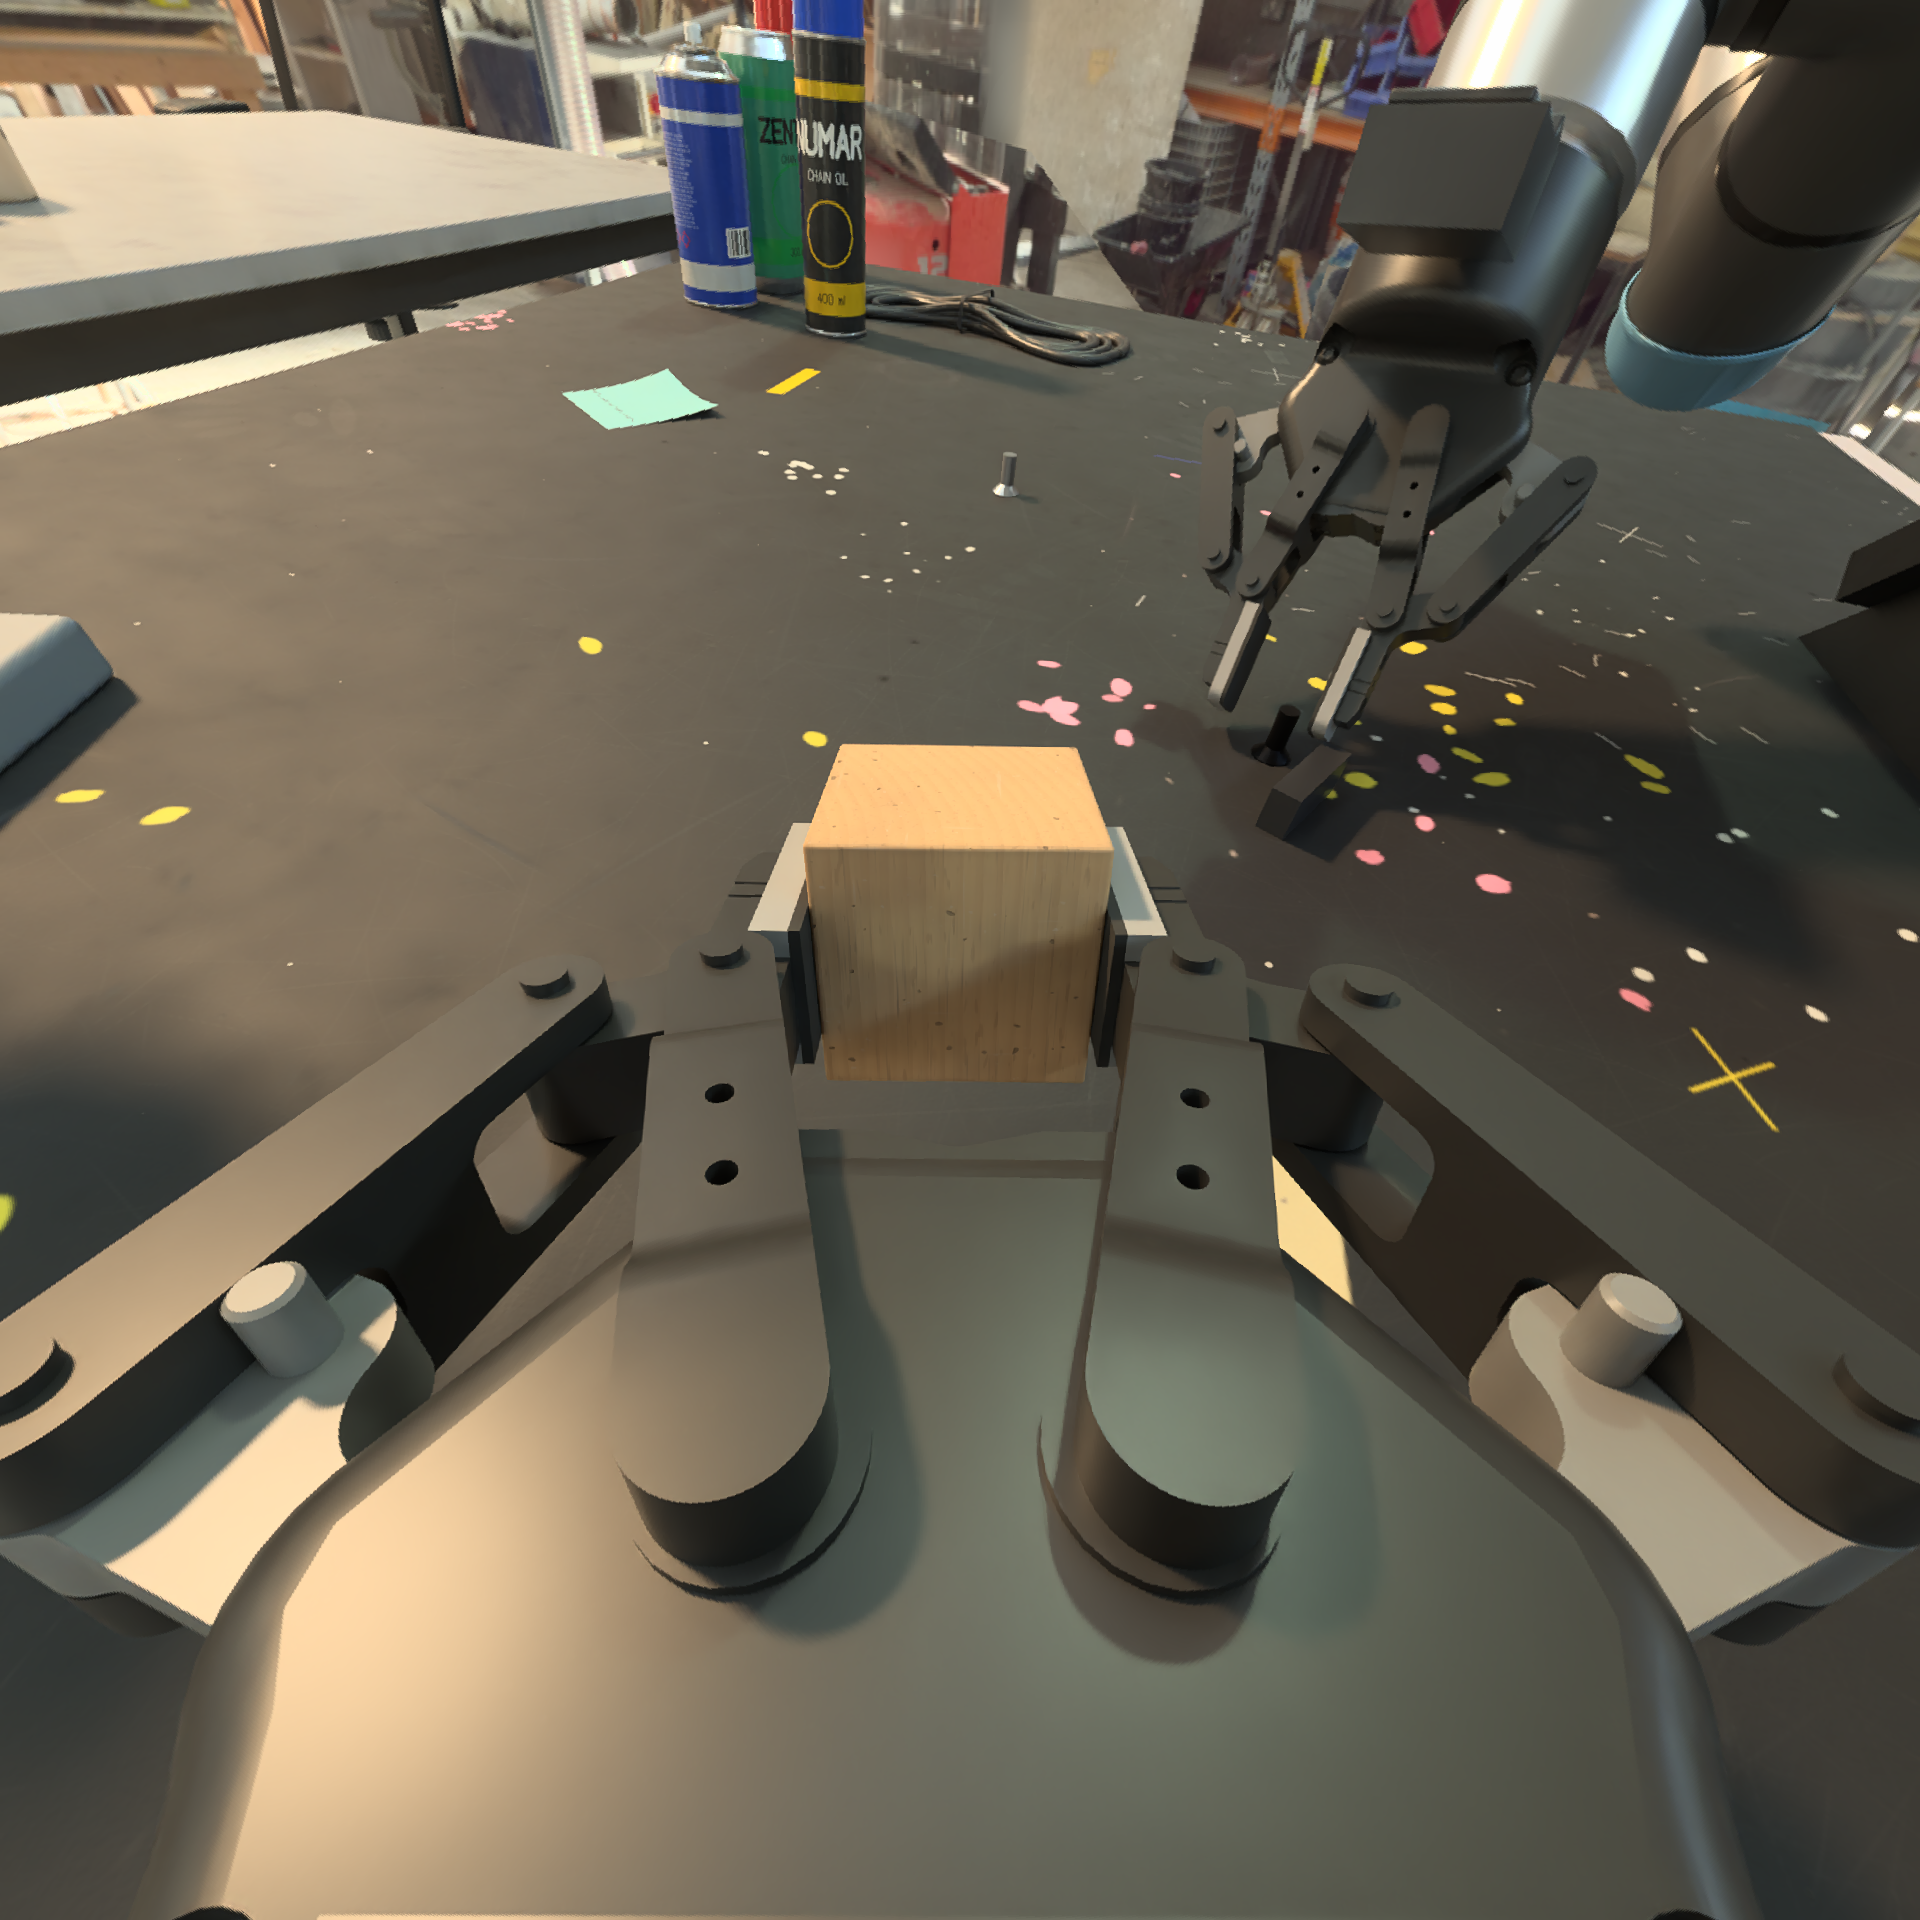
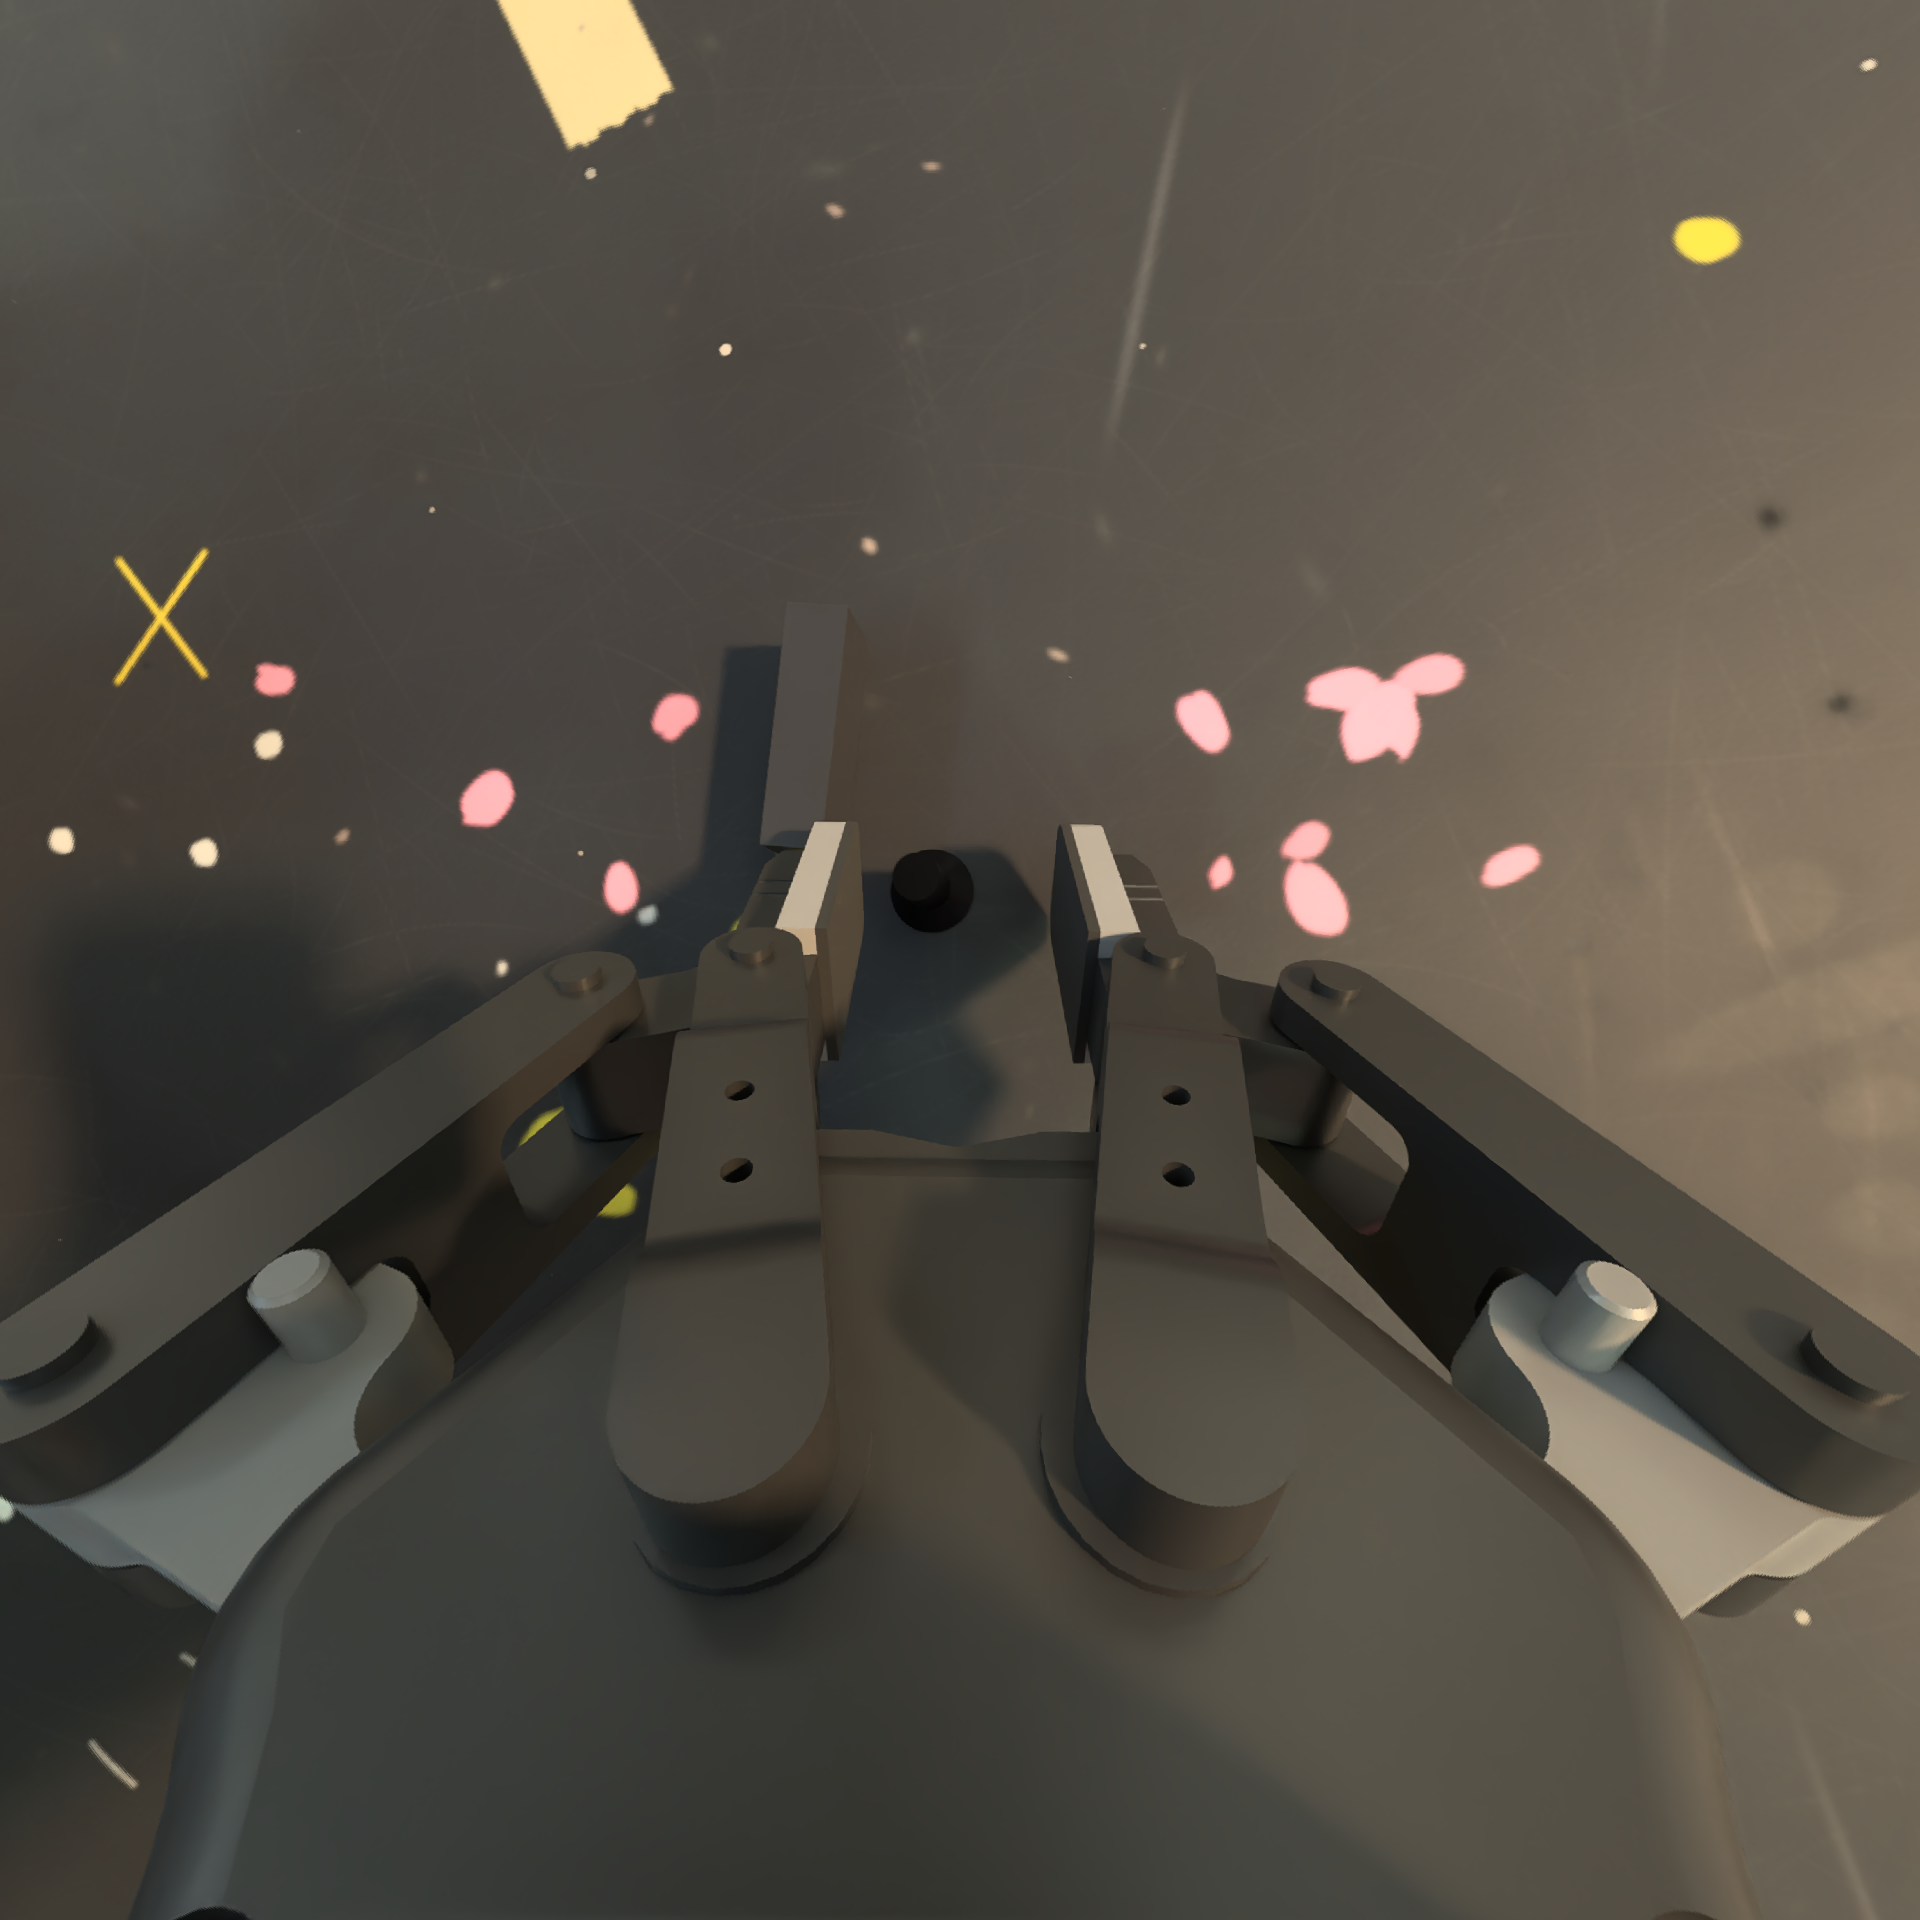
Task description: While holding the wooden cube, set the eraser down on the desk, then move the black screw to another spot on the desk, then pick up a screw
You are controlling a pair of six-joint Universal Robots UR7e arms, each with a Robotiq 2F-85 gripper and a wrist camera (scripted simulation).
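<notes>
The left gripper (image 1: 954, 914) is clamped on the wooden cube (image 1: 956, 904). Farther off, the right gripper (image 2: 948, 883), fingers apart, straddles the upright black screw (image 2: 931, 888) on the tabletop (image 2: 1351, 416); the dark eraser (image 2: 808, 717) lies just beside it.

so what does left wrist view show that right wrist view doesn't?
Left wrist view only: the left gripper shut on the wooden cube, a silver screw, three spray cans, a cable, a teal note.
Both: a pale tape strip, the open right gripper over the upright black screw, the dark eraser lying beside it on the desk.
</notes>
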